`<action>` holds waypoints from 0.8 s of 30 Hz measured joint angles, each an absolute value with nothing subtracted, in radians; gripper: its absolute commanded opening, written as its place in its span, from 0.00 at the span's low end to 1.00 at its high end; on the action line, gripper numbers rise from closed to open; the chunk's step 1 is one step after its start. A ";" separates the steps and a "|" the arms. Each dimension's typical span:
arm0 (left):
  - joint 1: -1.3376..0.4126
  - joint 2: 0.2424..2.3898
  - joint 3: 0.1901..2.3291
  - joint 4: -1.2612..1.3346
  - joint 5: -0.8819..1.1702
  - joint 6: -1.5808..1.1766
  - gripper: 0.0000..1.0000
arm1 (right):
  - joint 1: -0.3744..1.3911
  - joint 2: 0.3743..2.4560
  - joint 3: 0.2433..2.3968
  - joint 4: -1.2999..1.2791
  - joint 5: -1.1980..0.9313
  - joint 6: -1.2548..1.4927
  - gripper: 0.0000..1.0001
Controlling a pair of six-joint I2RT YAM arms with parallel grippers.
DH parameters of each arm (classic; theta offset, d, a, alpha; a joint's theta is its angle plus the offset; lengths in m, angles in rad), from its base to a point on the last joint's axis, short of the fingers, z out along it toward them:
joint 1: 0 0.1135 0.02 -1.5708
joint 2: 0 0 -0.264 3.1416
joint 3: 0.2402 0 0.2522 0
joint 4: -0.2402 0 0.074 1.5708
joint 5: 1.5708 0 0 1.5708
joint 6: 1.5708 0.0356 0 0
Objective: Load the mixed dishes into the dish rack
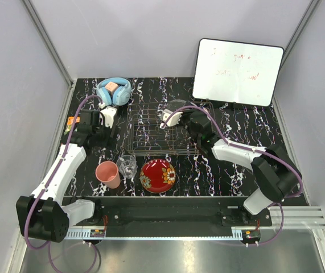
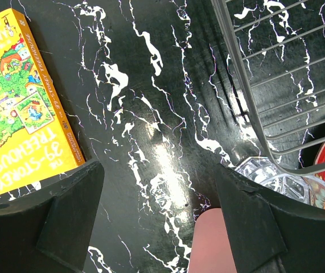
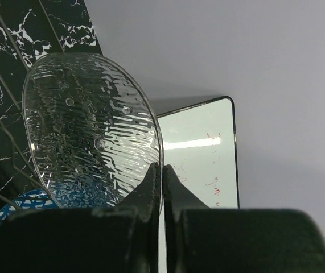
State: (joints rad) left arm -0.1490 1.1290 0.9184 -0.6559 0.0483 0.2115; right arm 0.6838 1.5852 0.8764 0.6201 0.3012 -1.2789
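Surface: a black table veined with white, marble-like, and glossy in the left wrist view.
Room: plain grey walls on three sides, with metal posts in the far corners.
Far right: one whiteboard leaning at the back, with faint red writing too small to read.
Far left: one pair of blue headphones on the table, just beside the rack's back left corner.
Left edge: one yellow book lying flat.
Dish rack: one dish rack of thin wire, in the middle of the table.
Dishes on the table: three, in a row close to the rack's near side. They are one pink cup, one clear tumbler and one red floral plate.
Dish in hand: one clear rippled plate, standing on edge over the rack's far right part. Whether it touches the wires cannot be told.
Behind the plate: a blue patterned shape, low in the right wrist view. What it is cannot be told.
Arms: two.
Left gripper: fingers spread wide with nothing between them, above bare table left of the rack.
Right gripper: fingers pinched on the rim of the clear rippled plate.
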 measured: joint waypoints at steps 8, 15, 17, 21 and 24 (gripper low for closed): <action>-0.149 1.129 0.918 -0.656 0.048 0.212 0.82 | 0.674 1.587 0.876 0.643 0.289 -1.283 0.00; -0.148 1.130 0.918 -0.655 0.049 0.212 0.82 | 0.671 1.587 0.868 0.663 0.274 -1.288 0.00; -0.146 1.131 0.918 -0.655 0.048 0.212 0.82 | 0.671 1.587 0.855 0.667 0.271 -1.282 0.00; -0.144 1.134 0.918 -0.655 0.048 0.212 0.82 | 0.671 1.587 0.808 0.666 0.270 -1.257 0.00; -0.144 1.134 0.919 -0.655 0.049 0.212 0.82 | 0.671 1.587 0.768 0.655 0.270 -1.231 0.00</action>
